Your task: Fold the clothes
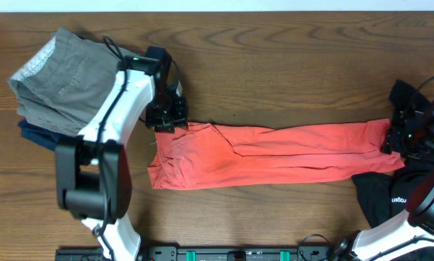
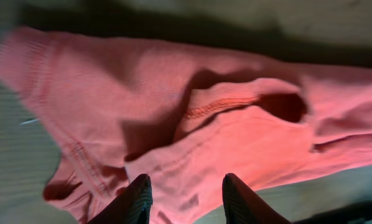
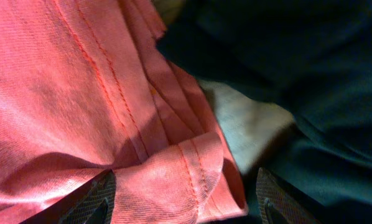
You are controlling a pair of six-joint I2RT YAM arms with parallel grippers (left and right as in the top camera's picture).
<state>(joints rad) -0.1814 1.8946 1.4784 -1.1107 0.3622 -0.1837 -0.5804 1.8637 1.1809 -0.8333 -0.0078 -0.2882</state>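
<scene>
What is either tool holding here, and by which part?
Right tool stands open astride the hem of the coral shirt, gripping nothing. Left tool sits at the shirt's opposite end; whether it pinches fabric cannot be told.

Overhead is bright, even, sharp. Wrist views are dim, soft-focused, with heavy shadows across the coral T-shirt (image 2: pixel 99 93).

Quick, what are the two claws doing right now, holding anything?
Left gripper: fingers slightly apart over the soft coral-red T-shirt; grip cannot be told.
Right gripper: open, above the shirt's hem.
</scene>
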